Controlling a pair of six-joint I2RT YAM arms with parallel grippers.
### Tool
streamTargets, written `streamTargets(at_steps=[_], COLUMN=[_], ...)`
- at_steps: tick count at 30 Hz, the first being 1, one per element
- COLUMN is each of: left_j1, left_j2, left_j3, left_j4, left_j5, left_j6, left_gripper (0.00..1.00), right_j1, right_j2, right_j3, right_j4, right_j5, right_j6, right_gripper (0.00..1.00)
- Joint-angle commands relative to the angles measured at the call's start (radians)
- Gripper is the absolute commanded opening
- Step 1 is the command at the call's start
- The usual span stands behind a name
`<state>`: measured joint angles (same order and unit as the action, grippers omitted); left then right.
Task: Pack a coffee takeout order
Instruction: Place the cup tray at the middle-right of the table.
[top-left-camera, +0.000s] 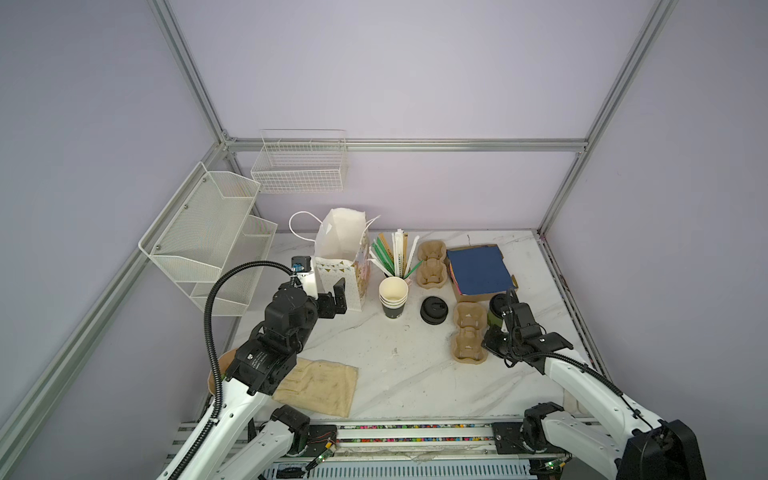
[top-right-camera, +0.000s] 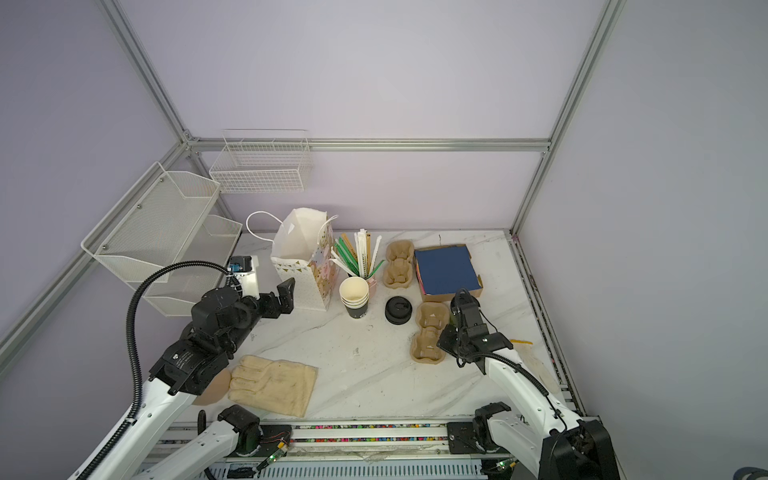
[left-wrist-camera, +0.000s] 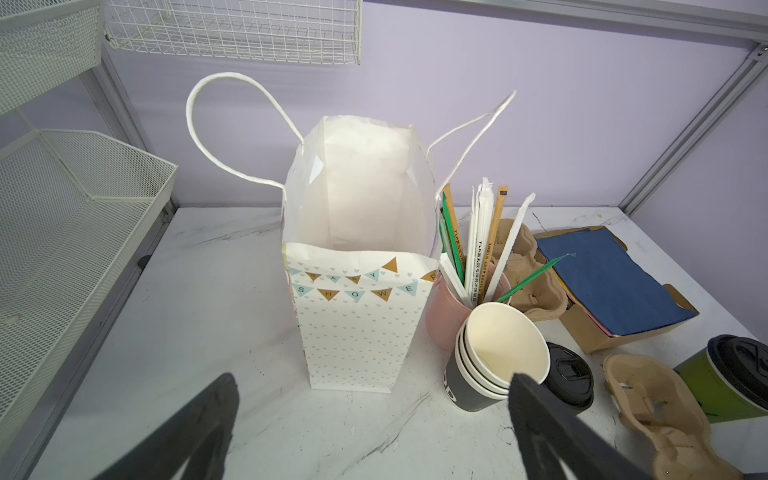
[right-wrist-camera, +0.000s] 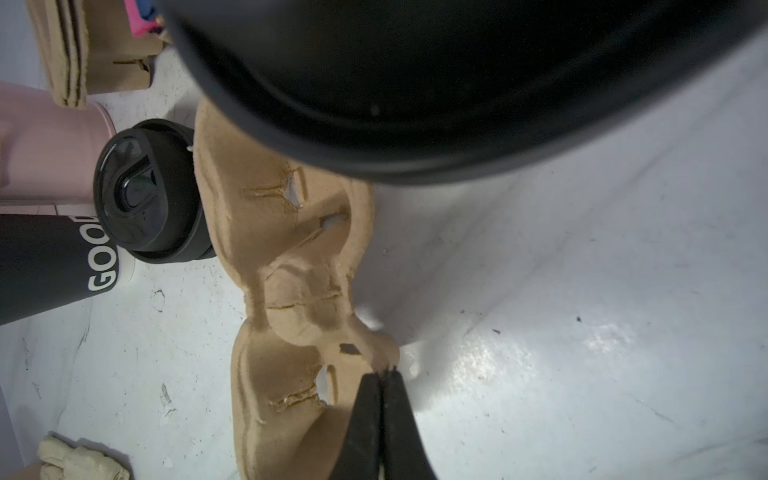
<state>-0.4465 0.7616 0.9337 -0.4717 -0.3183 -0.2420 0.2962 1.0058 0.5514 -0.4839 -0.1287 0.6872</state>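
Observation:
The brown two-cup carrier (top-left-camera: 469, 332) (top-right-camera: 430, 332) (right-wrist-camera: 291, 249) lies flat on the marble table at the right. My right gripper (top-left-camera: 487, 337) (right-wrist-camera: 384, 372) is shut on the rim of its near right side. Close behind the gripper stands the dark green cup (top-left-camera: 495, 316) (left-wrist-camera: 723, 382), its black lid (right-wrist-camera: 457, 62) filling much of the right wrist view. The navy napkin (top-left-camera: 480, 270) (top-right-camera: 446, 270) (left-wrist-camera: 611, 286) tops a pile in a cardboard box at the back right. My left gripper (top-left-camera: 336, 299) (top-right-camera: 284, 297) (left-wrist-camera: 374, 386) hangs open and empty just left of the bag's base.
A white paper gift bag (top-left-camera: 340, 257) stands open at the back middle. Right of it are a pink holder of straws (left-wrist-camera: 446, 316), a stack of paper cups (top-left-camera: 393, 297), black lids (top-left-camera: 433, 309) and spare carriers (top-left-camera: 432, 266). A beige work glove lies front left. Wire racks (top-left-camera: 208, 237) line the left wall.

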Motion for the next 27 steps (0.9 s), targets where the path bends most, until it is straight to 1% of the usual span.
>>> streamTargets(at_steps=[1, 3, 4, 7, 11, 16, 18, 21, 24, 27], left_j1=[-0.004, -0.004, -0.004, -0.004, -0.004, -0.004, -0.003, 0.004, 0.026, 0.055], left_j2=[-0.005, -0.005, -0.003, 0.000, 0.005, 0.002, 0.011, 0.063, 0.139, 0.199], left_j3=[-0.041, -0.042, -0.042, -0.041, -0.038, -0.036, -0.021, 0.047, 0.156, 0.254], left_j4=[0.036, 0.035, 0.036, 0.035, 0.033, 0.031, 0.025, -0.020, -0.093, -0.139], left_j5=[-0.002, -0.002, -0.001, 0.003, 0.009, 0.003, 0.001, -0.002, 0.008, 0.049], left_j6=[0.023, 0.023, 0.023, 0.023, 0.023, 0.017, -0.005, -0.045, -0.085, -0.111], left_gripper=[1.00, 1.00, 1.00, 1.00, 1.00, 1.00, 1.00, 1.00, 1.00, 1.00], right_j1=[-0.001, -0.001, -0.001, -0.002, -0.001, 0.000, -0.001, 0.004, 0.013, 0.020], right_j2=[-0.019, -0.042, -0.054, -0.050, -0.001, -0.005, 0.003, 0.061, 0.089, 0.091], right_j3=[0.011, 0.026, 0.036, 0.056, 0.092, 0.172, 0.200, 0.263, 0.302, 0.323], right_j4=[-0.031, -0.042, -0.049, -0.032, -0.021, -0.018, 0.022, 0.036, 0.039, 0.054], right_j5=[0.066, 0.106, 0.128, 0.129, 0.107, 0.127, 0.071, 0.007, 0.022, 0.023], right_j6=[0.011, 0.033, 0.045, 0.038, 0.018, -0.013, -0.019, -0.047, -0.064, -0.076], right_gripper=[0.08, 0.08, 0.09, 0.25, 0.40, 0.48, 0.55, 0.60, 0.64, 0.72])
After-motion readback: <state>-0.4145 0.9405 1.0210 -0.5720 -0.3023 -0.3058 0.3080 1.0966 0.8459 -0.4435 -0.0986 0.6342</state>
